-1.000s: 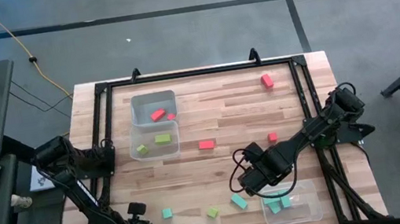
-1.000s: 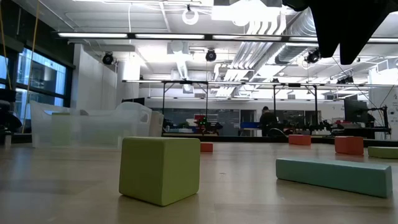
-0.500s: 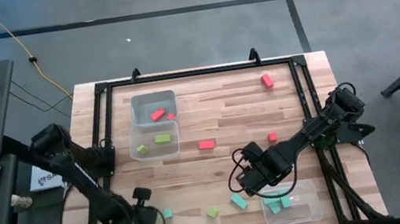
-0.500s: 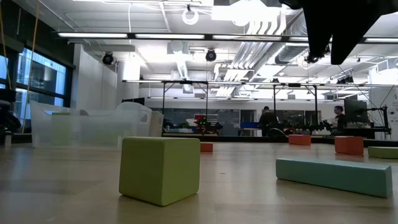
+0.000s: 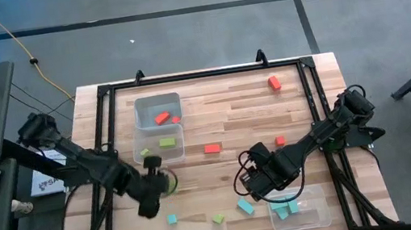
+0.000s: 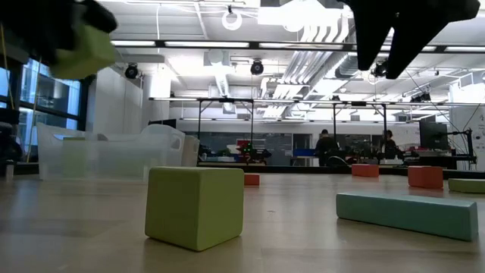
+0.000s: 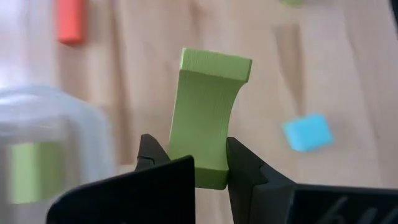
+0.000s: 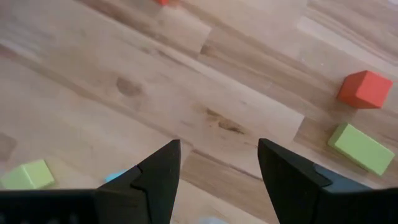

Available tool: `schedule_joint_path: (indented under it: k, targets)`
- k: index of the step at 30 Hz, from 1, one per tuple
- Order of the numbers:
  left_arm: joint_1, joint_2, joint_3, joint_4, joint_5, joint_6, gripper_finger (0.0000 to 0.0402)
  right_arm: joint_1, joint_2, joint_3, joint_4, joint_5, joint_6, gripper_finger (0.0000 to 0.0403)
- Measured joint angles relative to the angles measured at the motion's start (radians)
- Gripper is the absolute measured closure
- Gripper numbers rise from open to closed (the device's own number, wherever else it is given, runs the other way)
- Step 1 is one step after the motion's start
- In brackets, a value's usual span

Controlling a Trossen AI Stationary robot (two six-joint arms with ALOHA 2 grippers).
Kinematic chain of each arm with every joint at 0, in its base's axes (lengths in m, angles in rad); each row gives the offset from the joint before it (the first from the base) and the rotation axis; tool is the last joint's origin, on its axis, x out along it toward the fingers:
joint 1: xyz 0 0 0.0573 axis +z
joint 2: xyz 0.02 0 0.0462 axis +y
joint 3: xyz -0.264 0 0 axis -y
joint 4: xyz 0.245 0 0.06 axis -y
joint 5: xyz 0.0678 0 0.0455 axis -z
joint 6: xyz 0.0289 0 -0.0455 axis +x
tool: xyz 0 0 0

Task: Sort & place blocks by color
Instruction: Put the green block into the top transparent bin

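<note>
Left wrist view showed the left gripper [image 7: 210,163] pinching a lime bar [image 7: 208,118] by its lower end only, most of the bar standing free beyond the fingers [image 7: 243,167]. Judged from that, the grip was shallow: a quick swing or a brush against a tub wall could have twisted the bar or let it slip to the bench [image 5: 222,116] short of its tub. In the high view this gripper [image 5: 159,183] hovered just beside the near edge of the green tub [image 5: 150,157], so an early release might also have landed the bar on the rim.

The right gripper [image 5: 250,182] waited with fingers wide and empty, above the bench beside a teal block [image 5: 245,206] and near the teal tub [image 5: 318,214]. If it came down off-centre it could have nudged that block instead of straddling it.

Two clear tubs stood touching at the left: the far tub [image 5: 156,102] held red pieces, the green tub held two lime pieces. The teal tub at the near right held teal pieces; their count was hard to tell.

Loose on the bench lay three red blocks [image 5: 211,148], another teal cube [image 5: 171,219] and a lime cube [image 5: 218,219].
</note>
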Motion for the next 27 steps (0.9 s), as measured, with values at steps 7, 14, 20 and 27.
schedule_joint_path:
  k: [7, 14, 20, 27]
  targets:
    - [0.176, -0.083, 0.001, -0.007, -0.046, 0.102, 0.0394, -0.025, 0.000, 0.000, -0.001, 0.056, 0.010, 0.0199]
    - [0.360, -0.092, 0.001, -0.056, -0.053, 0.134, 0.0394, -0.086, 0.000, 0.000, -0.003, 0.070, -0.051, 0.0199]
    - [0.491, -0.084, 0.001, -0.101, 0.004, 0.134, 0.0394, -0.156, 0.000, 0.000, -0.006, 0.062, -0.145, 0.0199]
    - [0.578, -0.084, -0.024, -0.096, 0.147, 0.073, 0.0394, -0.262, 0.000, 0.000, -0.007, -0.031, -0.298, 0.0199]
